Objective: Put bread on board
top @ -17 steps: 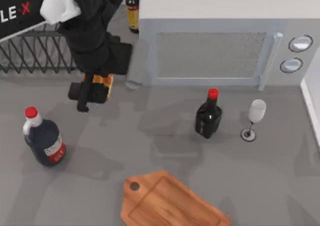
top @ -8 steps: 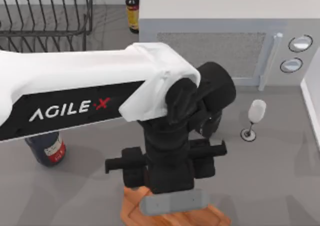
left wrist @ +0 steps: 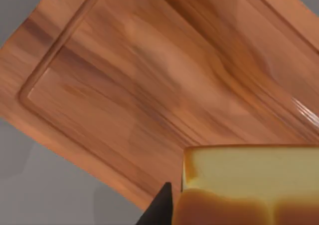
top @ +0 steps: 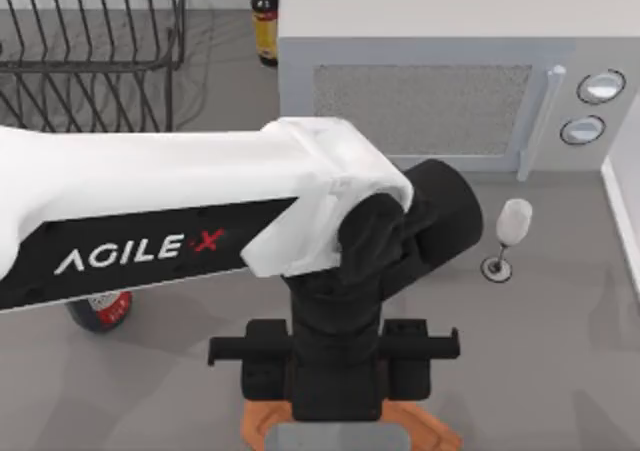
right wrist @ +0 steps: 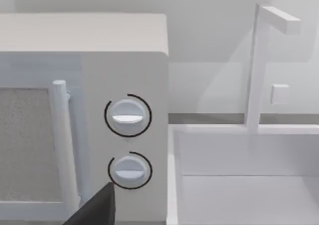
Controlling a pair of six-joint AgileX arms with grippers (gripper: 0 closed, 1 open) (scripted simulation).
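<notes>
The pale yellow, brown-crusted block of bread (left wrist: 249, 185) is held pinched in the left hand (left wrist: 209, 205), above the flat orange-brown wooden board (left wrist: 149, 75) lying at the near edge of the grey surface (top: 560, 351). If released off-centre, the bread may land across the grooved border and tip off. The right hand (right wrist: 94, 207) is parked facing the white microwave (right wrist: 124, 85); its finger state cannot be told.

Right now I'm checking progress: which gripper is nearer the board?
Left. The left gripper hangs right over the board, holding the bread. The right gripper is by the microwave, away from it.
</notes>
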